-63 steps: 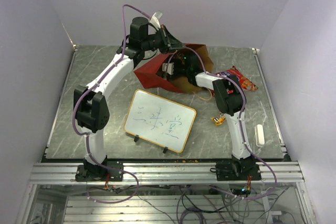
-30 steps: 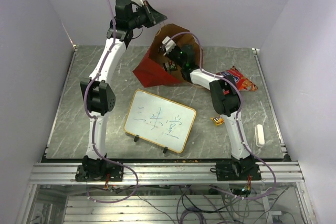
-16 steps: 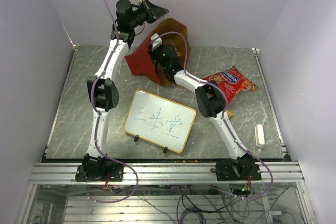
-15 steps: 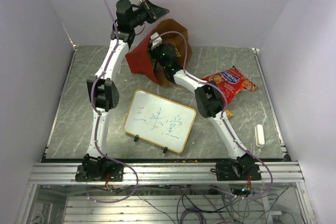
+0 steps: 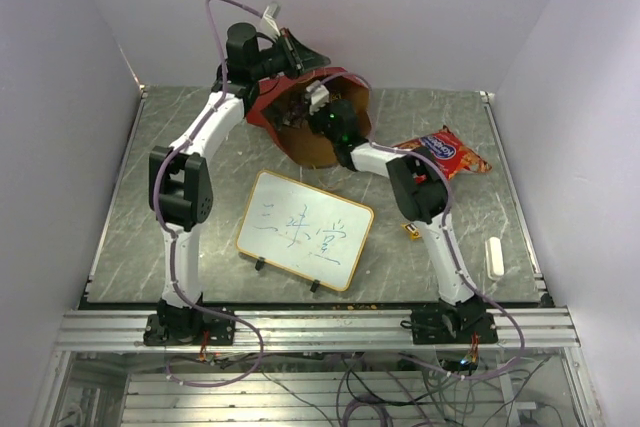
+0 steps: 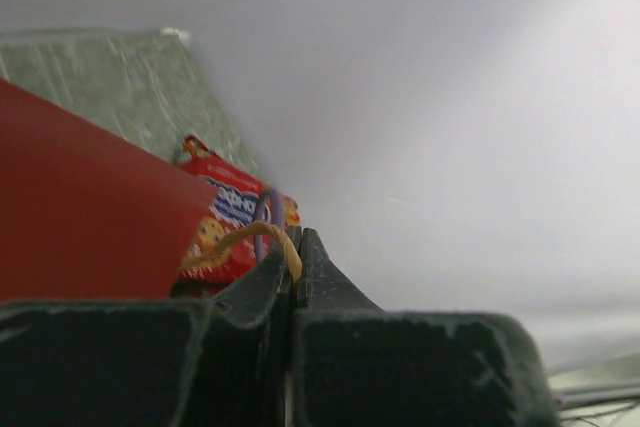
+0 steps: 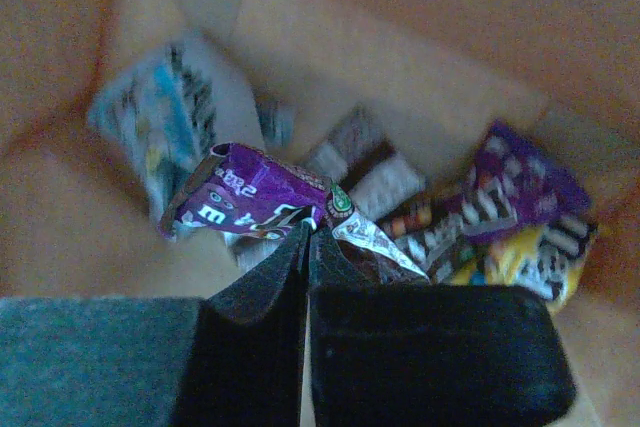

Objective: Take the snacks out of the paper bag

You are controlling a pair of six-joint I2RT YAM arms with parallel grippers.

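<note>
Paper bag (image 5: 310, 147), red outside and brown inside, is held up tilted at the back of a grey marbled bench (image 5: 140, 217), mouth toward the overhead camera. The left claw (image 6: 295, 239) is pinched shut on its tan string handle (image 6: 240, 237). A whiteboard (image 5: 305, 230) stands in front. The right claw (image 7: 308, 232), deep inside the bag, is clamped on a purple candy packet (image 7: 250, 197); other packets (image 7: 520, 237) lie blurred beneath. A red chip bag (image 5: 445, 150) and a white block (image 5: 493, 257) lie further right. Plain pale walls enclose everything. Whether the bag touches the bench is unclear.
</note>
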